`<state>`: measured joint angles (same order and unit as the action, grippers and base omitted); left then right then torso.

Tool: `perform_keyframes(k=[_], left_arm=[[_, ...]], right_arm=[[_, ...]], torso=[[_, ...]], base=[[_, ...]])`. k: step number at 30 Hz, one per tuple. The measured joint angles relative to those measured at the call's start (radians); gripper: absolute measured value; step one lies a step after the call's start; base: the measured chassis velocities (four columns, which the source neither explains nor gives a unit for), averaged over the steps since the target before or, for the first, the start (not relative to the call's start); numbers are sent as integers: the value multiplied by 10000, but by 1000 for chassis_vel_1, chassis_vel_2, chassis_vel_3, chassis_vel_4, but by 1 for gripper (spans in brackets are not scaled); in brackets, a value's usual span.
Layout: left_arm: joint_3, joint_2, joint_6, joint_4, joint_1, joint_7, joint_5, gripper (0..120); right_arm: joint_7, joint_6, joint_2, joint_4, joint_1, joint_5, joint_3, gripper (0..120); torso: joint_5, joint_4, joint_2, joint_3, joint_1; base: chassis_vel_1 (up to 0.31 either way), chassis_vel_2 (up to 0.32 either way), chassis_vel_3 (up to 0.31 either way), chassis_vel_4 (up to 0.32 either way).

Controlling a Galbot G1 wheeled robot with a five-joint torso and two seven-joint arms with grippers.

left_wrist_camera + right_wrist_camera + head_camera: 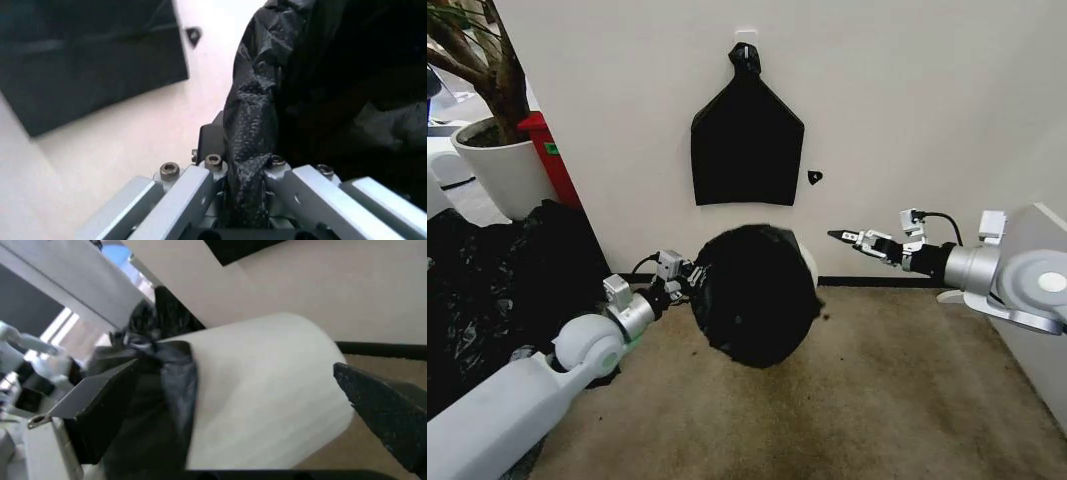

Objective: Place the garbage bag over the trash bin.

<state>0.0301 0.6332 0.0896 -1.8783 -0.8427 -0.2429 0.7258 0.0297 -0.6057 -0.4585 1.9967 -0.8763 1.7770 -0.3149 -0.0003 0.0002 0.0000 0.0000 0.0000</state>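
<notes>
My left gripper [689, 283] was clamped on the bag [755, 295], its two metal fingers [195, 192] pinching a fold of the thin, crinkled black plastic at the bin's rim. Seen from that wrist, the fold [250, 150] ran as a pebbled, glossy ridge straight down between the jaws, with the rest of the bag bulging dark beside it. The bag covered the bin's mouth, which was tipped toward me above the carpet [877, 390], so that from my head it showed as a round black disc with only a sliver of white bin [808, 262] behind its right edge.

My right gripper [839, 236] hung in the air to the right of the bin, apart from it, holding nothing. Its jaws stood wide: from that wrist the two dark fingers [383, 415] framed the bin [267, 395], a smooth white tapering wall, with the bag's gathered edge [167, 370] wrapped over the rim end.
</notes>
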Motion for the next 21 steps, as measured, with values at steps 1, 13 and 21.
perform_keyframes(k=[1, 13, 21], left_arm=[[4, -62, 113, 6, 34, -178, -224, 1], [159, -157, 833, 37, 496, -891, -2022, 1], [219, -140, 967, -14, 718, -1248, -2527, 1]], right_arm=[[58, 0, 9, 24, -54, -137, 28, 100], [-386, 100, -313, 697, -294, -684, 694, 100], [-604, 159, -635, 800, -225, -1338, 947, 100]], torso=[[-1, -3, 0, 0, 0], [2, -4, 0, 0, 0], [2, -2, 0, 0, 0]], base=[[0, 0, 0, 0], [0, 0, 0, 0], [0, 0, 0, 0]])
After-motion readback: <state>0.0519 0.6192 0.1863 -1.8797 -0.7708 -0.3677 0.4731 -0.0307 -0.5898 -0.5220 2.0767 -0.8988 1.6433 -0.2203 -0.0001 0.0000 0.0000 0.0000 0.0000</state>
